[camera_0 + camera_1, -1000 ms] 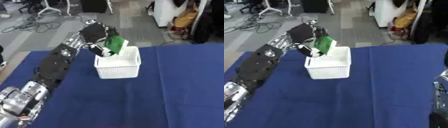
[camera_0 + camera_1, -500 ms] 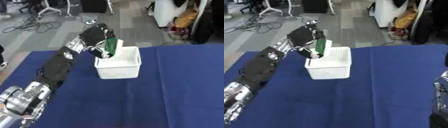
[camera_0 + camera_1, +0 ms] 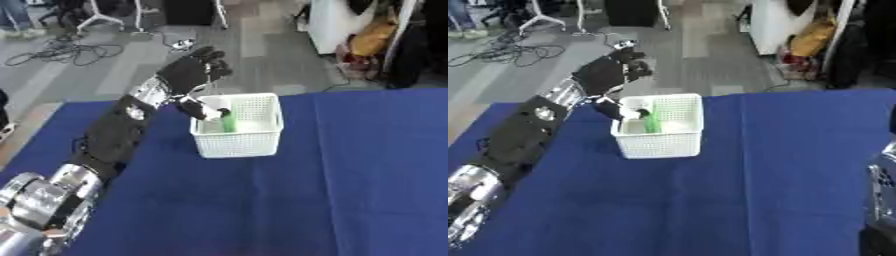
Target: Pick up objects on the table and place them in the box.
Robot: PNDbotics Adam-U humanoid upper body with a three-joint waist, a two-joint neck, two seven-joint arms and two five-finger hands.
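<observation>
A white mesh box [image 3: 238, 142] stands on the blue table toward its far side. Inside it lies a green object [image 3: 227, 121], leaning near the left wall. My left hand [image 3: 192, 74] hovers above the box's left rear corner with its fingers spread open and nothing in them. Part of my right arm [image 3: 882, 190] shows at the lower right edge of the right eye view; its hand is out of sight.
The blue cloth [image 3: 332, 190] covers the table, whose far edge runs just behind the box. Beyond it are grey floor, cables [image 3: 52, 52] and a white cabinet [image 3: 337, 22].
My left hand held the green object over the box's left rim; it has let go, the object now lies in the box, and the hand has lowered slightly with fingers spread.
</observation>
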